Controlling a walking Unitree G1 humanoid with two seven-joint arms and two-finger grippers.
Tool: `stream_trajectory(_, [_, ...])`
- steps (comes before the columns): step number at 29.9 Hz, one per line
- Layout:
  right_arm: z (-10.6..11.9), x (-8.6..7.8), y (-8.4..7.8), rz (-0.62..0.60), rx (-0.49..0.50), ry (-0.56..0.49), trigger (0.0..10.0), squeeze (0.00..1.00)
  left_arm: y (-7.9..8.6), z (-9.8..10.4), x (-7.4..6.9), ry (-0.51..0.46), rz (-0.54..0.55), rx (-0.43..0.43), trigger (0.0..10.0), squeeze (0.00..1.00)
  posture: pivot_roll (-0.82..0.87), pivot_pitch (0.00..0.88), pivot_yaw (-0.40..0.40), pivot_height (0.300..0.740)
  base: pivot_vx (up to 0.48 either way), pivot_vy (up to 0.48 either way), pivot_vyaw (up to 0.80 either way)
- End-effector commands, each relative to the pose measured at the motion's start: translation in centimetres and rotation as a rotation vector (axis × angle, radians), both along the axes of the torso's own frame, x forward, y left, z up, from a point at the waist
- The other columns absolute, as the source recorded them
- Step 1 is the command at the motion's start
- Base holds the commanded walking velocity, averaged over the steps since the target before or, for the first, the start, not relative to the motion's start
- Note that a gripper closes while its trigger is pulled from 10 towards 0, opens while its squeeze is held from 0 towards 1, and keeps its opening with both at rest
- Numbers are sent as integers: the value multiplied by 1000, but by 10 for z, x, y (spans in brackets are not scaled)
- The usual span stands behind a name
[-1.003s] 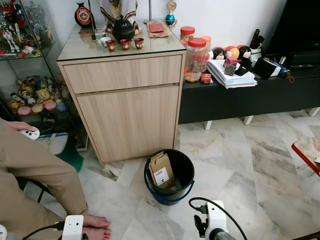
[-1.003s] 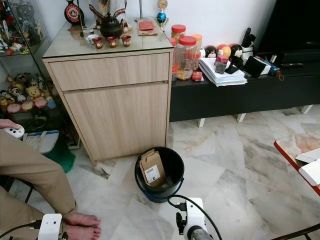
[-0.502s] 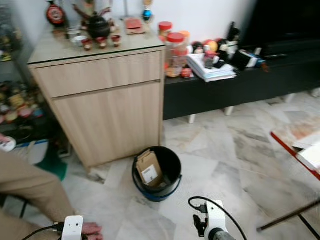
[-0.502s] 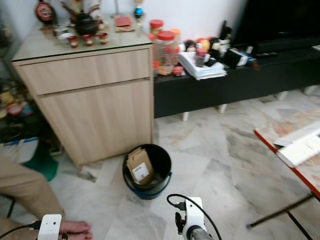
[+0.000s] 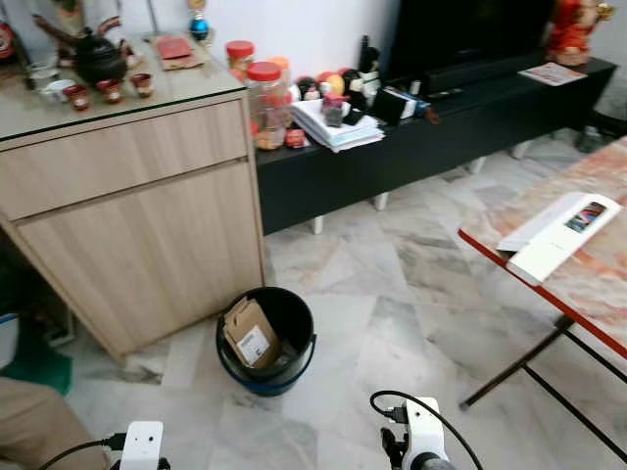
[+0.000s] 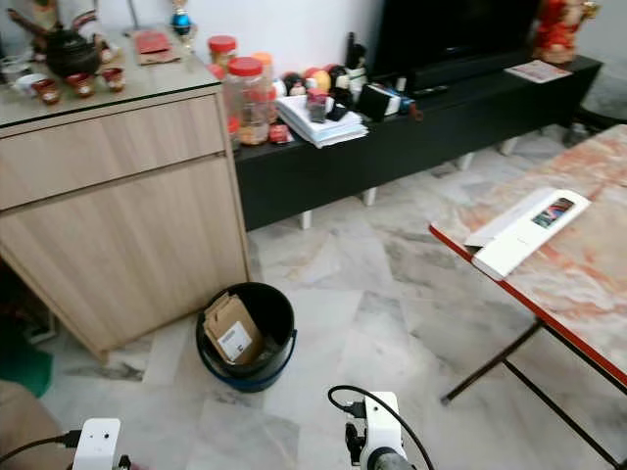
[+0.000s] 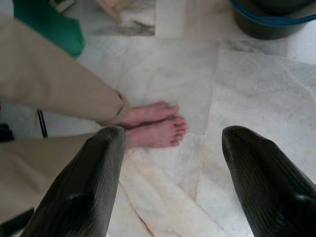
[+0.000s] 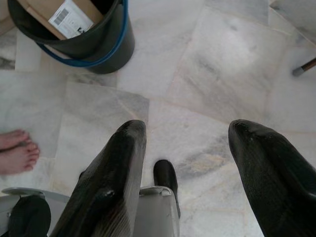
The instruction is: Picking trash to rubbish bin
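Note:
A black bin point(image 5: 295, 315) with a blue band stands on the marble floor in front of the wooden cabinet point(image 5: 127, 215). A brown cardboard package point(image 5: 250, 338) with a white label leans inside it. The right wrist view shows the bin point(image 8: 101, 52) and the package point(image 8: 59, 15) ahead of my right gripper point(image 8: 187, 128), which hangs open and empty above the floor. Well above the tiles, my left gripper point(image 7: 174, 134) is also open and empty, near a person's bare feet point(image 7: 153, 126). A flat white box point(image 5: 558, 235) lies on the red-edged table point(image 5: 607, 304) to the right.
A person in tan trousers point(image 5: 29, 431) sits at my lower left. A black TV bench point(image 5: 441, 127) loaded with jars, papers and small items runs along the back wall. The table's thin legs point(image 5: 514, 367) reach down to the floor at right.
The head camera has swung to the right: cabinet, bin and person slid left in the picture, and the table with the white box came into view. Both grippers stay well above the floor and open.

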State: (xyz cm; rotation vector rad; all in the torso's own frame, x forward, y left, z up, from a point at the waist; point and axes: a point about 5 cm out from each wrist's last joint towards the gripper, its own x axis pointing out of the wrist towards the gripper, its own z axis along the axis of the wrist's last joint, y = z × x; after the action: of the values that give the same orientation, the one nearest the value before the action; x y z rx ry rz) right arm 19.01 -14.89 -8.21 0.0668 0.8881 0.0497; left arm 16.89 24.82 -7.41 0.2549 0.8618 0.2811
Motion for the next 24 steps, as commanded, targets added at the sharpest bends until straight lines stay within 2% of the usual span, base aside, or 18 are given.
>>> stream_trajectory(1, [-1, -1, -2, -5, -5, 10, 10000, 0, 0, -1, -1, 20, -3, 7, 10000, 0, -25, 0, -5, 740, 0, -292, -800])
stream_trajectory(24, [1, 2, 0, 13, -4, 5, 10000, 0, 2, -1, -2, 21, 10, 7, 10000, 0, -9, 0, -17, 740, 0, 0, -800])
